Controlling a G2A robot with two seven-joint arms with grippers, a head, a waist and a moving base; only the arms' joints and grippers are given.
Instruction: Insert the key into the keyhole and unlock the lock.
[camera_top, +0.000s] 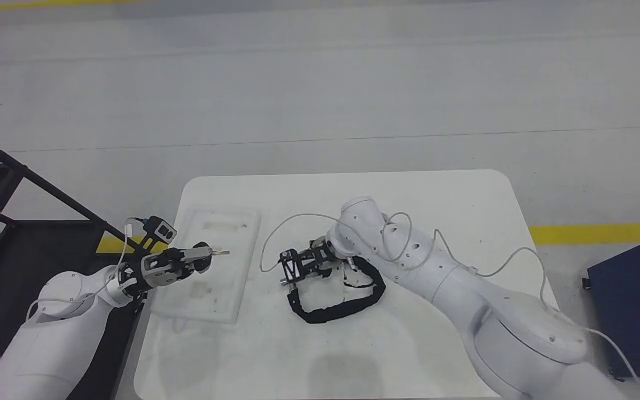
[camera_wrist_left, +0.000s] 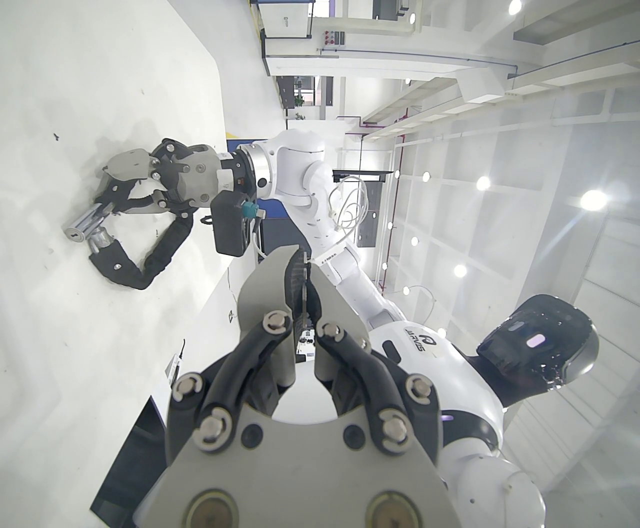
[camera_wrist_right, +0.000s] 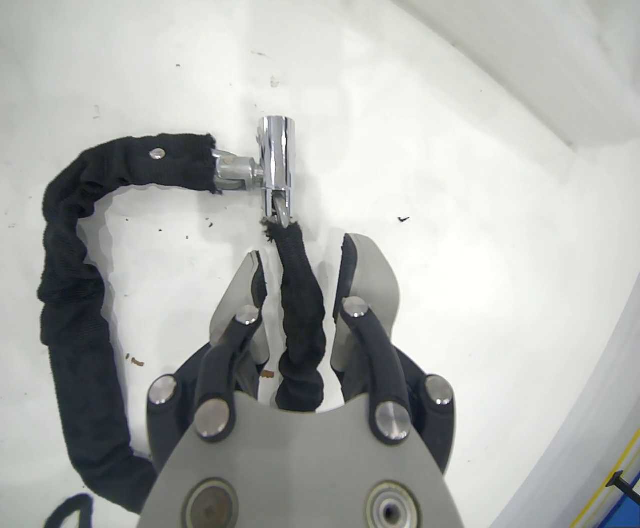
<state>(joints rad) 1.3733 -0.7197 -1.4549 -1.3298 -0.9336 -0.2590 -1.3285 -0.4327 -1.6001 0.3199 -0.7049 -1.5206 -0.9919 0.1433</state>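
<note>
left pincer (camera_wrist_left: 301, 267): pads clamped on the key (camera_top: 219, 253), blade projecting forward over the worktop (camera_top: 450, 200). ahead, well apart: keyhole (camera_wrist_left: 74, 233) in the end face of the chrome lock cylinder (camera_wrist_right: 276, 150), turned toward the key; the cylinder's long axis lies flat, roughly in line with the blade. beyond: right pincer (camera_wrist_right: 301, 249), fingers apart, straddling the black-sleeved chain (camera_wrist_right: 65, 280) just behind the cylinder. judged: insertion falls to the left arm, a straight push along that axis.
</note>
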